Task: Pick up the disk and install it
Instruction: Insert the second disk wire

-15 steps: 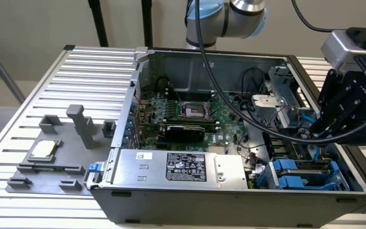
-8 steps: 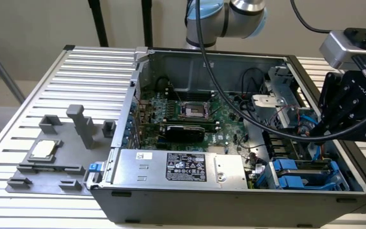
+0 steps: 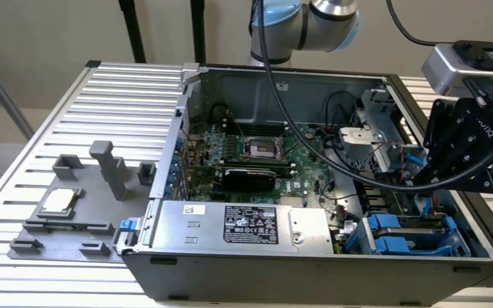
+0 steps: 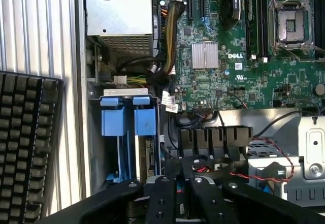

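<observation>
Exterior view: tool reaches into the open computer case at its right side, above the blue drive cage. Arm bent down over the case wall. Disk hidden here, can't place it.

Wrist view: fingers nearly together; can't tell if anything is gripped. Blue carriers just beside the tool, keyboard on the bench.

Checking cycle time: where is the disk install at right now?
Done: blue carriers sit in the drive cage at the open computer case's corner; whether either holds the disk can't be told. In hand: the gripper is nearly closed over the case interior near that bay, with nothing visibly between its fingers. Left: no seated disk can be confirmed, so the install isn't verified.
</observation>
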You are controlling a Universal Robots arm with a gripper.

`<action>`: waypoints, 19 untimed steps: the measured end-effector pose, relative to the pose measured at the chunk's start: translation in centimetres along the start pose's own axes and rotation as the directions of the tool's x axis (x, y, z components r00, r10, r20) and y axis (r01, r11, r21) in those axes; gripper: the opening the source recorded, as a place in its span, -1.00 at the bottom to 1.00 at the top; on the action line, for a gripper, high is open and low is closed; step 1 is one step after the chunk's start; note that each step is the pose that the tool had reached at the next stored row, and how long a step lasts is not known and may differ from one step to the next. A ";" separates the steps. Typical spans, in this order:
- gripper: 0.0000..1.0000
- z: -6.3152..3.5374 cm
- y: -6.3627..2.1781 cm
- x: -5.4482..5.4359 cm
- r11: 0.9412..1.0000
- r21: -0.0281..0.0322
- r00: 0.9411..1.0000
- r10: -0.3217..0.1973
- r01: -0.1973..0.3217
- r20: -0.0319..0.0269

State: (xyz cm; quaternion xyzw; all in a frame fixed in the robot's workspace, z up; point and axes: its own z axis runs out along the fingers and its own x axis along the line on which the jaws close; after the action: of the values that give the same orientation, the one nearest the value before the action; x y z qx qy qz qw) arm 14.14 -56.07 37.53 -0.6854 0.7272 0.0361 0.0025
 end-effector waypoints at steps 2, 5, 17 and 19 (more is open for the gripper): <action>-0.67 0.01 0.39 0.2 1.000 0.008 1.000 -0.001 0.001 0.004; -0.67 0.11 0.65 0.8 1.000 0.018 1.000 -0.002 0.002 0.015; -0.67 1.08 1.20 2.7 0.999 0.048 0.998 -0.009 0.006 0.069; -0.67 1.31 1.18 2.8 0.999 0.053 0.997 -0.010 0.006 0.074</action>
State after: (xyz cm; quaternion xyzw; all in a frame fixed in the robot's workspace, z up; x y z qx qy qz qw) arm 12.73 -58.73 36.14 -0.6863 0.7246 0.0424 0.0475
